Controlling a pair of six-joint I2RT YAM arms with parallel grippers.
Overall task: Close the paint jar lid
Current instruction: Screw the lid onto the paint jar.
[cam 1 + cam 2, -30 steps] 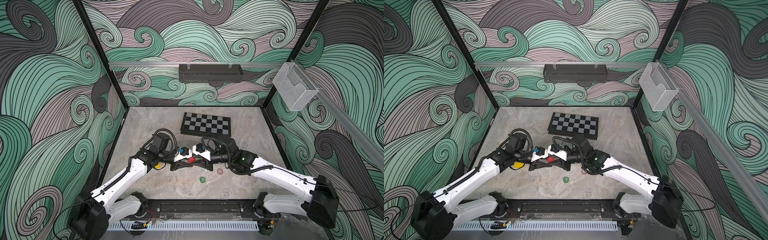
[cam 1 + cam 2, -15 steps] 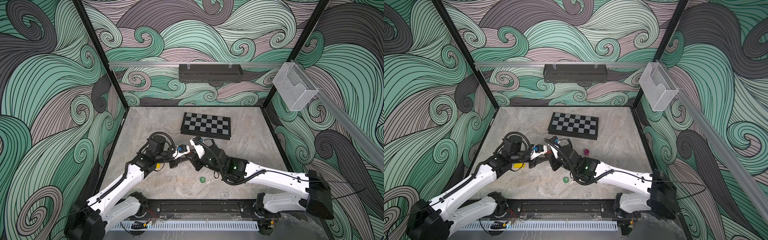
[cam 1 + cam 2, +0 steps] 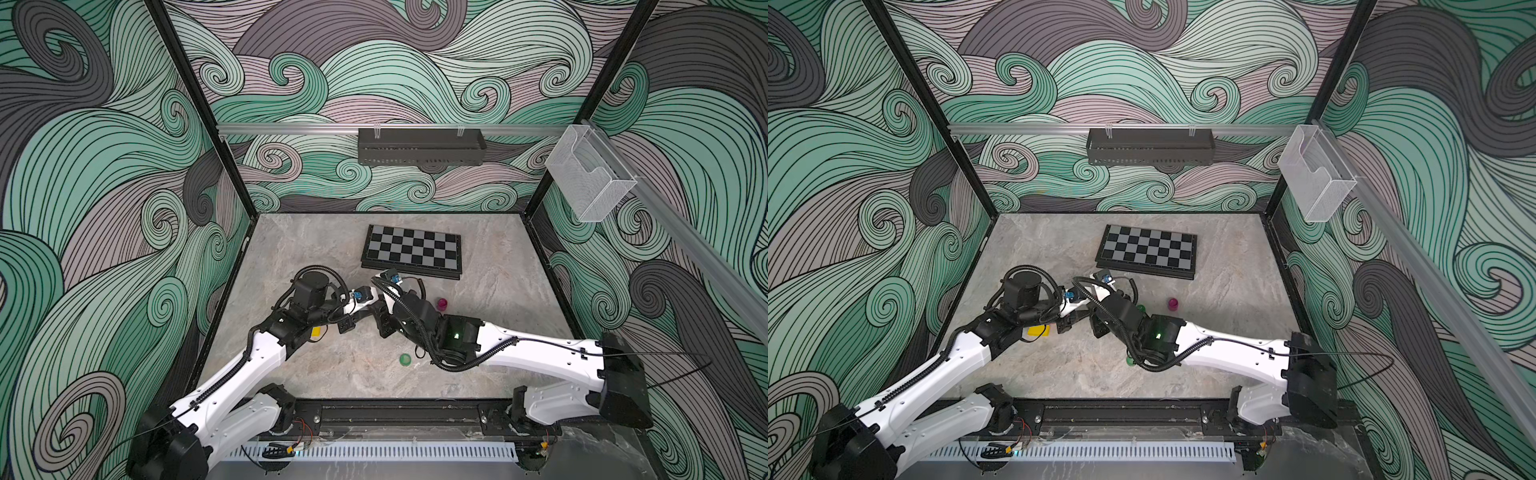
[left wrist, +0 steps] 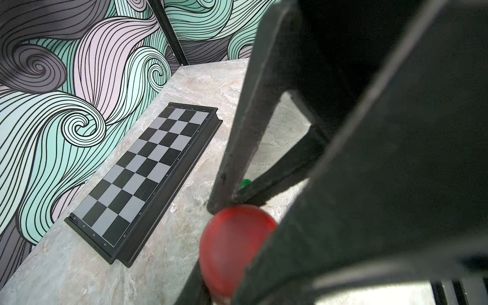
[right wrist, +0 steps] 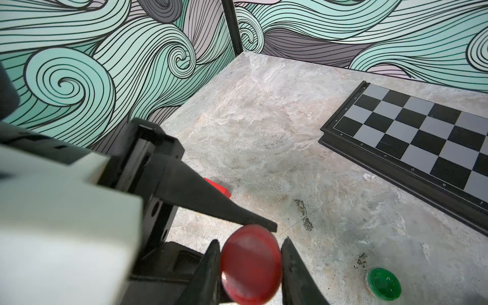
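Note:
A small red paint jar with its round red lid [image 5: 250,266] is held above the table between both grippers. In the right wrist view my right gripper [image 5: 250,260] is shut on the lid, with one dark finger on each side of its rim. One finger [image 5: 211,203] of the left gripper reaches in just behind the lid. In the left wrist view my left gripper [image 4: 232,266] is shut on the red jar [image 4: 235,248], whose body is mostly hidden. In both top views the two grippers meet at mid-table [image 3: 372,316] and cover the jar.
A folded chessboard [image 3: 411,252] lies at the back. A pink jar [image 3: 442,304] stands right of the grippers. A green lid [image 3: 405,360] lies near the right forearm. A yellow piece [image 3: 316,331] sits under the left wrist, and a red block [image 5: 217,187] lies beyond the left finger.
The right arm has swung in toward the left and front, turning its wrist around the red lid and uncovering the pink jar. The left arm has shifted only a little.

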